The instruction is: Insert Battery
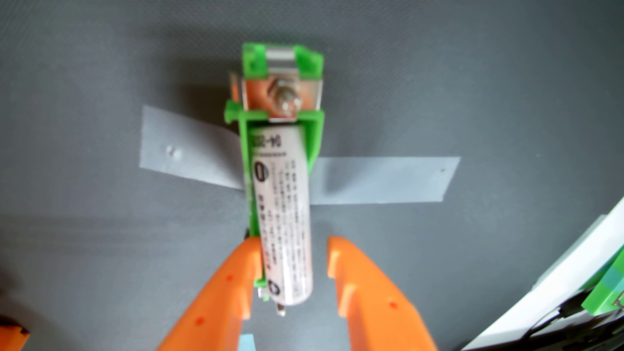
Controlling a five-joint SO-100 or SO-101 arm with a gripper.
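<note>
Closest to my wrist camera, the orange gripper (292,249) has its two fingers spread apart, one on each side of the near end of the battery. The left finger (233,287) lies against the green holder's side wall, or very nearly so; the right finger (364,290) stands clear of the battery with grey mat showing in the gap. Nothing is clamped. I read the white cylindrical battery (283,216), with small printed text on its sleeve, as lying lengthwise in the green battery holder (248,189), its far end up against the metal contact plate (282,96) and its near end tilted slightly to the right over the holder's edge. I cannot tell whether it is fully seated. Beyond the fingers, strips of grey tape (381,180) run out to both sides of the holder on the dark grey mat (472,84). Focus is soft. At lower right, a white and green object (574,287) enters the frame.
</note>
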